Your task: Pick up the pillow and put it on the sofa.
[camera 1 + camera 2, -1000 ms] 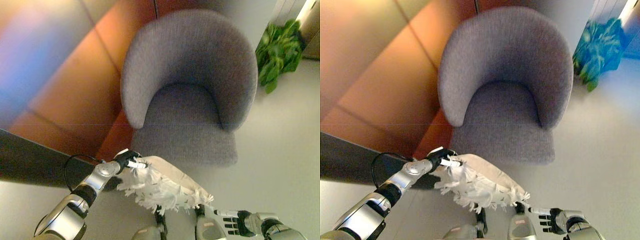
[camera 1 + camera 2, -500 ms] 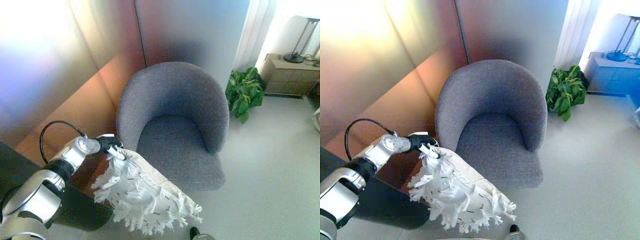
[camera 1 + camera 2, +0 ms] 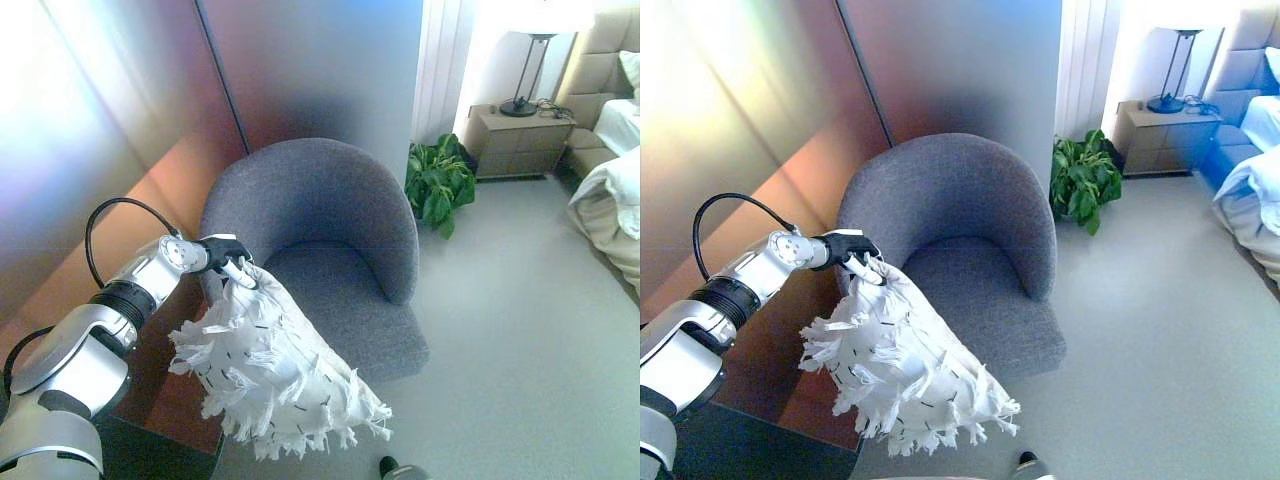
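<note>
A white fringed pillow point(image 3: 270, 370) hangs in the air by one corner, in front of the left side of a grey tub-shaped sofa chair point(image 3: 320, 250). My left hand point(image 3: 226, 258) pinches that top corner, close to the chair's left arm point(image 3: 855, 225). The pillow's body droops down and to the right, below the seat's front edge. My right hand shows in neither view.
A reddish wood wall panel point(image 3: 120, 200) runs along the left. A dark table edge point(image 3: 150, 455) lies at the lower left. Behind the chair stand a green plant point(image 3: 435, 185), a nightstand point(image 3: 515, 135) with a lamp, and a bed point(image 3: 615, 200) at the right.
The camera has tilted up, bringing the room behind the chair into sight. My left hand has lifted the pillow higher, toward the chair's left arm. My right hand has left the view.
</note>
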`<state>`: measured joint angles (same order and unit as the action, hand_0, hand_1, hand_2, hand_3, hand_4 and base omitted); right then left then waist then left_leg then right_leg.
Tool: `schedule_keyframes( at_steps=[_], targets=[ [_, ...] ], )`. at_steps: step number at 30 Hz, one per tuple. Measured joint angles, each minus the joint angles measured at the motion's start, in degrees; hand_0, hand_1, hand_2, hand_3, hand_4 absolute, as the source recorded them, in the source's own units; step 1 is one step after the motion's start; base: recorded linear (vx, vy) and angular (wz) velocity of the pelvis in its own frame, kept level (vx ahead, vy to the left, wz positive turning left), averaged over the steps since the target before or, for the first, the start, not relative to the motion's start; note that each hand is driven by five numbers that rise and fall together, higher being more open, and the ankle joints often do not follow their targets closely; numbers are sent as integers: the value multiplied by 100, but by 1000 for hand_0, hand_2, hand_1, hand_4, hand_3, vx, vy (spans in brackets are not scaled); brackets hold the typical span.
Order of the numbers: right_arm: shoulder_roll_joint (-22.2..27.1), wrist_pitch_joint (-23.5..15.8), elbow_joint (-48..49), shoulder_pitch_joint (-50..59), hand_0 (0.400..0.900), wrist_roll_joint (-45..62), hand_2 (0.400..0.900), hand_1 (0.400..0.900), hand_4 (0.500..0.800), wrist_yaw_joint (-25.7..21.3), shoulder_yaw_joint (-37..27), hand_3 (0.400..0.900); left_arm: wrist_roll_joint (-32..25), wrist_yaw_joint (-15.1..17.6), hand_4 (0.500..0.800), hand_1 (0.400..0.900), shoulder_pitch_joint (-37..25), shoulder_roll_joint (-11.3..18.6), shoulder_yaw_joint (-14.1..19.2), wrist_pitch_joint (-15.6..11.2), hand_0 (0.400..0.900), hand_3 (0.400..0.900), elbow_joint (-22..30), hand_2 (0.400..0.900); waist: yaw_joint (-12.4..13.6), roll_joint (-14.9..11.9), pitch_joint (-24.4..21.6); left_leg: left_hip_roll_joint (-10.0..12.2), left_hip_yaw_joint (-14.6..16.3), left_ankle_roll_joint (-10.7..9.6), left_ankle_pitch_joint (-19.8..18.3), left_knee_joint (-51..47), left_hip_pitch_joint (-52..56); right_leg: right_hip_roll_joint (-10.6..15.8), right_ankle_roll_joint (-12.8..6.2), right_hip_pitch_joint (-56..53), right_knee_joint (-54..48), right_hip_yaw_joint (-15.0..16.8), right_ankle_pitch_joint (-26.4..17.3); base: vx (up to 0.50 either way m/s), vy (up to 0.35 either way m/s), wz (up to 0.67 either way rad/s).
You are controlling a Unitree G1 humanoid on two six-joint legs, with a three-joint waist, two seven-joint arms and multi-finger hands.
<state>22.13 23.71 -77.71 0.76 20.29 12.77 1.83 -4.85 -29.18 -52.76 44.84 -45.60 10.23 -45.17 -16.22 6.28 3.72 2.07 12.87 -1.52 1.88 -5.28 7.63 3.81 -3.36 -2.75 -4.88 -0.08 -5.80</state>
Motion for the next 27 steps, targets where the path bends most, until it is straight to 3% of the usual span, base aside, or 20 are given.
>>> schedule_keyframes(
  at_steps=[16,17,18,19,27],
  targets=[
    [-87,78,-93,-282,900,261,900,900,800,-95,-179,900,3,15,500,400,-2,-56,-19,230,400,400,-183,400,-172,-5,-94,-5,284,2,-95,0,75,-31,-29,75,6,308,-19,83,-52,-13],
    [-87,82,-93,-286,900,261,900,900,800,-94,-179,900,5,-12,553,488,-2,-56,-19,230,488,488,-252,488,-213,-16,-106,-5,288,2,-100,0,76,-32,-30,76,5,312,-18,100,-58,-14],
    [-87,83,-93,-289,900,260,900,900,800,-93,-178,900,5,-33,553,488,-2,-61,-18,235,488,488,-337,488,-247,-26,-126,-10,297,3,-103,0,79,-33,-30,78,3,322,-18,92,-54,-13],
    [-87,83,-93,-301,900,258,900,900,800,-90,-179,900,5,-42,800,900,-2,-74,-17,295,900,900,-369,900,-251,-37,-139,-12,332,0,-114,0,91,-39,-30,82,5,352,-18,86,-45,-13],
    [-85,82,-97,-508,900,146,900,900,800,1,-173,900,-62,-44,800,900,-3,-329,97,493,900,900,-386,900,-298,-48,-249,-27,439,8,-162,0,108,-48,-36,111,4,460,-19,23,-4,-3]
  ],
)
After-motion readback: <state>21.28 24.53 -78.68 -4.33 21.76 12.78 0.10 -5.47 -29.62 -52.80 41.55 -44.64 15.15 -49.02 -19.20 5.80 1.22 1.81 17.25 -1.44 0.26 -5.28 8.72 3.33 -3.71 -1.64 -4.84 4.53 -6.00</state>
